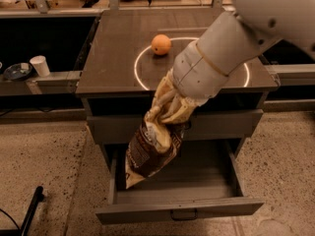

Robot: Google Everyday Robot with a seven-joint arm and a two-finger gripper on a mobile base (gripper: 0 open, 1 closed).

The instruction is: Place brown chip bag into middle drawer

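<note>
The brown chip bag [153,149] hangs lengthwise from my gripper [171,108], which is shut on its crumpled cream top. The bag tilts down to the left, its lower end over the left part of the open middle drawer [179,211]. The drawer is pulled out, its grey inner tray showing and a small black loop handle on its front panel. My white arm reaches in from the upper right and hides the right part of the cabinet top. The closed twin drawer front [221,126] lies just above, partly behind the bag.
An orange fruit [161,44] sits on the cabinet top [113,58] inside a white ring. A white cup [40,66] and a dark dish [17,71] stand on a ledge at left. A black bar [30,211] lies on the floor at lower left.
</note>
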